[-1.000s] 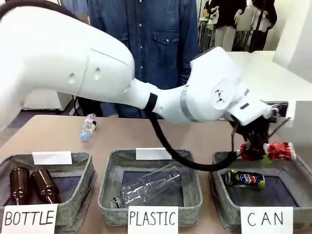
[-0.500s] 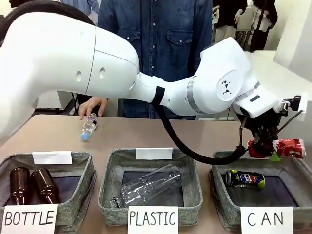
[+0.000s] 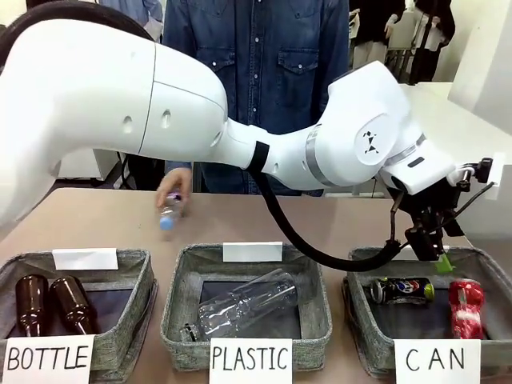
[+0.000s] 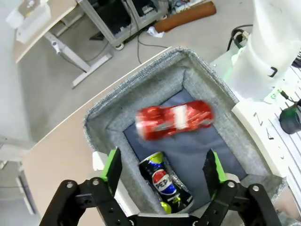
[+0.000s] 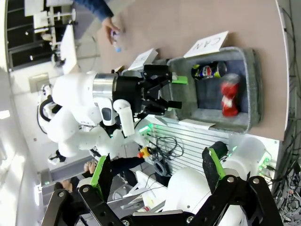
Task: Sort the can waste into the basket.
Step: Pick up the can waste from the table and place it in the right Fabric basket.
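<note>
The grey CAN basket [image 3: 358, 322] stands at the front right. In it lie the dark blue can [image 3: 402, 290] and, to its right, the red can [image 3: 466, 308]. My left gripper [image 3: 433, 245] hangs open just above the basket's far rim, holding nothing. In the left wrist view my left gripper [image 4: 163, 168] has its green pads wide apart over the basket [image 4: 141, 89]. Below it are the red can [image 4: 175, 120], blurred, and the blue can [image 4: 164, 181]. My right gripper [image 5: 155, 168] is open and high up, looking down on the basket [image 5: 249, 94].
The PLASTIC basket [image 3: 178, 320] holds a clear bottle [image 3: 248, 304]. The BOTTLE basket [image 3: 136, 312] holds two brown bottles [image 3: 52, 304]. At the far side a person's hand [image 3: 172, 186] holds a small plastic bottle [image 3: 169, 214]. My left arm spans the table above the baskets.
My left gripper opened and the red can dropped from it into the CAN basket. The person's hand came onto the small bottle and moved it to the right.
</note>
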Robot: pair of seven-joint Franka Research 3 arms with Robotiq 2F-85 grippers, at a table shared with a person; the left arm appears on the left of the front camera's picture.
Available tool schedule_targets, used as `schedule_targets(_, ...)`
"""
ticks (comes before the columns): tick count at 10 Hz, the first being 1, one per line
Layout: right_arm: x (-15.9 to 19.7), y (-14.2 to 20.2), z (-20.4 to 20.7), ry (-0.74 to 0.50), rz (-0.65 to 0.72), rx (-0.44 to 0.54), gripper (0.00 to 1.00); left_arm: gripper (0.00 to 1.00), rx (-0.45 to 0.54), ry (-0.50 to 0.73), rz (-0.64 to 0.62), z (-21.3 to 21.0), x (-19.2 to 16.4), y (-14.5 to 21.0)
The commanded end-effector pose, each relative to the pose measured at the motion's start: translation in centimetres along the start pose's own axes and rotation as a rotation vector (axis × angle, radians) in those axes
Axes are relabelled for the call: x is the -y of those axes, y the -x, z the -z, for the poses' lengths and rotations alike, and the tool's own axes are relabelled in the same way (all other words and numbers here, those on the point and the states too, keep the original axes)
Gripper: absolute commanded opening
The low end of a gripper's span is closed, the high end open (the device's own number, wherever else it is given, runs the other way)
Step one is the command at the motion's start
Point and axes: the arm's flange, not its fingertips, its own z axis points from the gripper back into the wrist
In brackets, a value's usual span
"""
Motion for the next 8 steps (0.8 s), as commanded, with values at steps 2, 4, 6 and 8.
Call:
schedule_targets(2,-0.5,-0.2,0.0,-0.016,0.016,0.000,1.00,1.00,0.024,0.043,-0.001,-1.1,0.6,0.4)
schedule_targets(4,-0.5,-0.2,0.0,-0.016,0.016,0.000,1.00,1.00,0.004,0.201,-0.020,-2.0,0.8,0.7)
schedule_targets(6,-0.5,-0.2,0.0,-0.016,0.016,0.000,1.00,1.00,0.024,0.322,0.034,-5.0,4.0,-0.3)
schedule_targets(8,-0.5,-0.2,0.0,-0.016,0.016,0.000,1.00,1.00,-0.048,0.379,0.049,-11.5,10.9,0.5)
